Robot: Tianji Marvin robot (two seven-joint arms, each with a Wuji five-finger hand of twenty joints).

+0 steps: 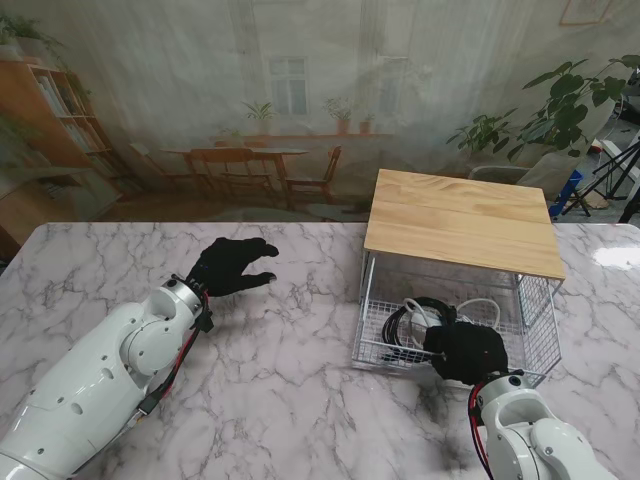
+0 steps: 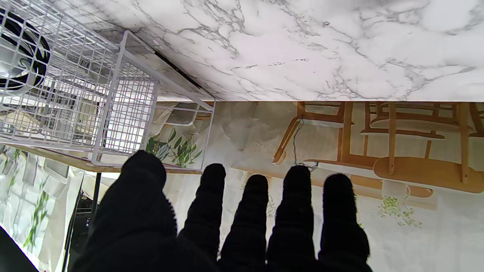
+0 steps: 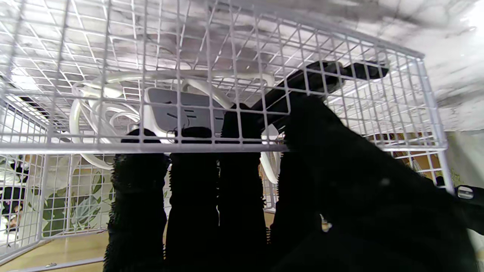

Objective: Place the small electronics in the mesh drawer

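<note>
— Counter (image 1: pixel 300 400), marble, white with grey veins. Contents?

— Mesh drawer (image 1: pixel 535 330), white wire, pulled out toward me from under a frame with wooden top (image 1: pixel 462 220), on the right side. Inside: black cable (image 1: pixel 400 322) coiled at the drawer's left, white cable (image 1: pixel 478 305) looped beside it, white adapter (image 3: pixel 181 111) lying among the white loops.

— Right hand?

— Right hand (image 1: pixel 466 352), black-gloved, at the drawer's near front edge. Fingers (image 3: pixel 242 173) side by side, extended over the front rim, tips reaching in toward the white adapter. Thumb beside a black cable end. Grasping or merely touching: cannot tell, view blocked by glove and wire.

— Left hand?

— Left hand (image 1: pixel 232 265), black-gloved, well apart from the drawer on the left of the counter. Fingers (image 2: pixel 297 211) spread and extended, holding nothing, touching nothing.
</note>
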